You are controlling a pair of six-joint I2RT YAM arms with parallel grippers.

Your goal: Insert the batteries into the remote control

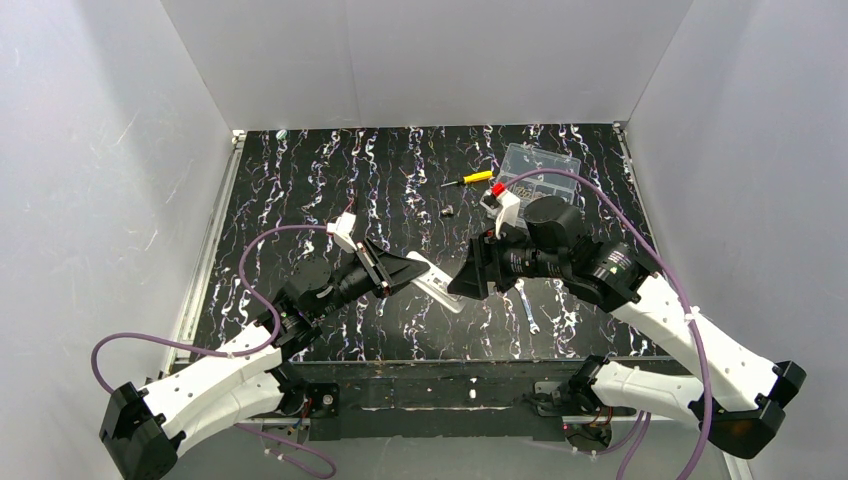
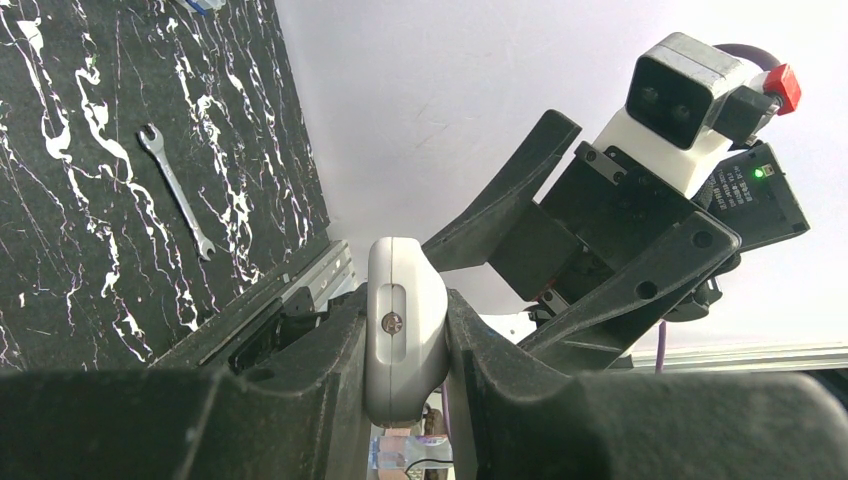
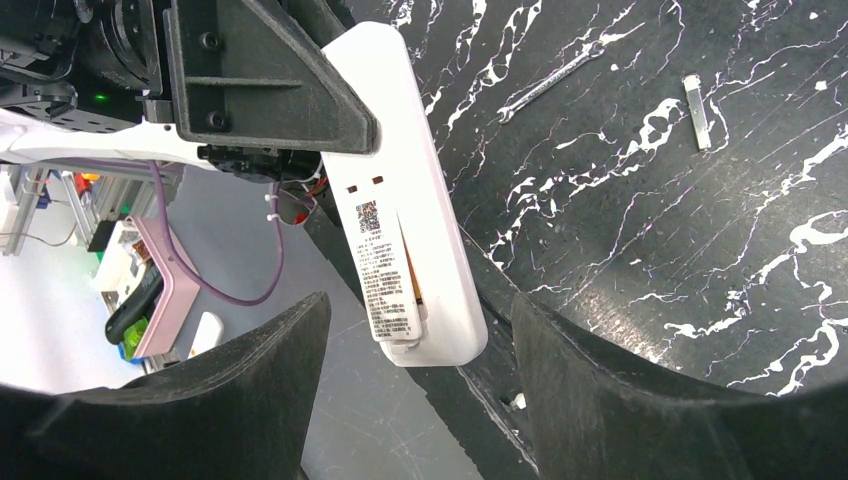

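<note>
My left gripper (image 1: 412, 270) is shut on the remote control (image 1: 442, 291), a slim white bar held above the table. The left wrist view shows its rounded end (image 2: 408, 365) clamped between both fingers. In the right wrist view its back (image 3: 440, 230) faces me, with a labelled cover (image 3: 382, 265) sitting slightly askew. A thin orange strip, a battery (image 3: 412, 284), shows along the cover's edge. My right gripper (image 3: 415, 350) is open. Its fingers stand on either side of the remote's free end without touching it. No other battery is visible.
A small wrench (image 1: 528, 306) lies near the front edge below the right gripper. A yellow-handled screwdriver (image 1: 470, 179), a clear plastic box (image 1: 541, 166) and a small dark part (image 1: 448, 211) sit towards the back. A silvery strip (image 3: 696, 98) lies on the black marbled mat.
</note>
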